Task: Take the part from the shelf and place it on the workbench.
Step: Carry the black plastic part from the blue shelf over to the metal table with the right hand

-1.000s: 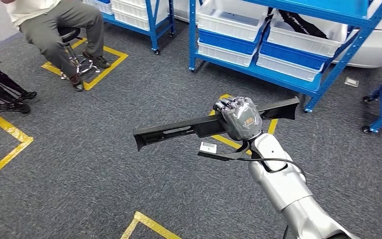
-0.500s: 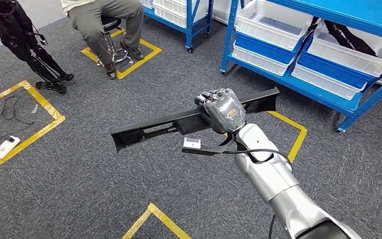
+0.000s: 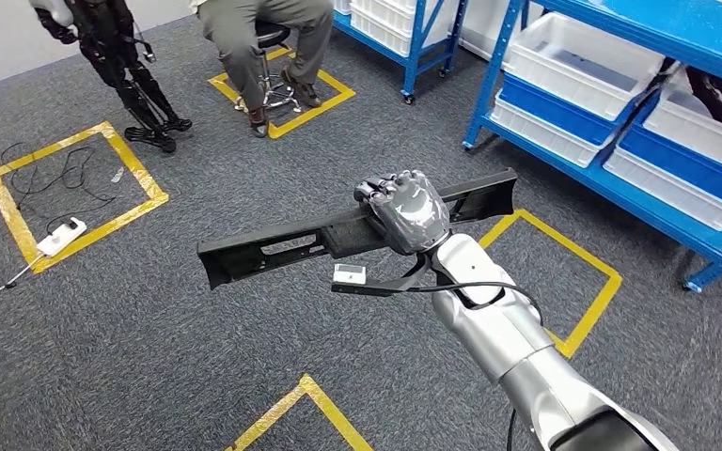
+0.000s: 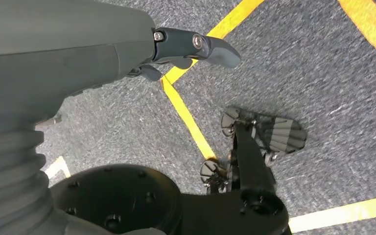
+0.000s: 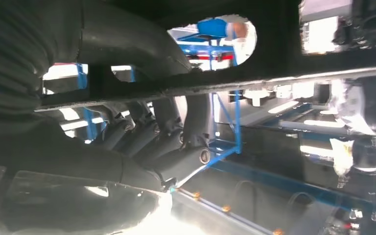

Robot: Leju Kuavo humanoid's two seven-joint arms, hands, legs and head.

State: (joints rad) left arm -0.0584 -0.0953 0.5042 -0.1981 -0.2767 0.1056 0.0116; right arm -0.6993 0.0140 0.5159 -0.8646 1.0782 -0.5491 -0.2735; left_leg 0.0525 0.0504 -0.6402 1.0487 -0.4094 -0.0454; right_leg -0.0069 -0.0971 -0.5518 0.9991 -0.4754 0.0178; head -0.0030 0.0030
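Observation:
A long black plastic part hangs level above the grey carpet, running from lower left to upper right across the middle of the head view. My right hand grips it from above near its middle, fingers wrapped over the bar. In the right wrist view the dark fingers curl around the part, with blue shelving behind. A white wrist camera sits on a thin black piece just under the part. My left hand hangs well above the floor, thumb stretched out, holding nothing.
Blue shelving with white bins stands at the right and back. A person sits on a stool at the top. A dark robot figure stands at the upper left. Yellow tape squares and a power strip lie on the carpet.
The whole picture has shifted right as the camera turned left: shelves slid toward the right edge, a taped square with cables came in. My right hand still holds the part the same way.

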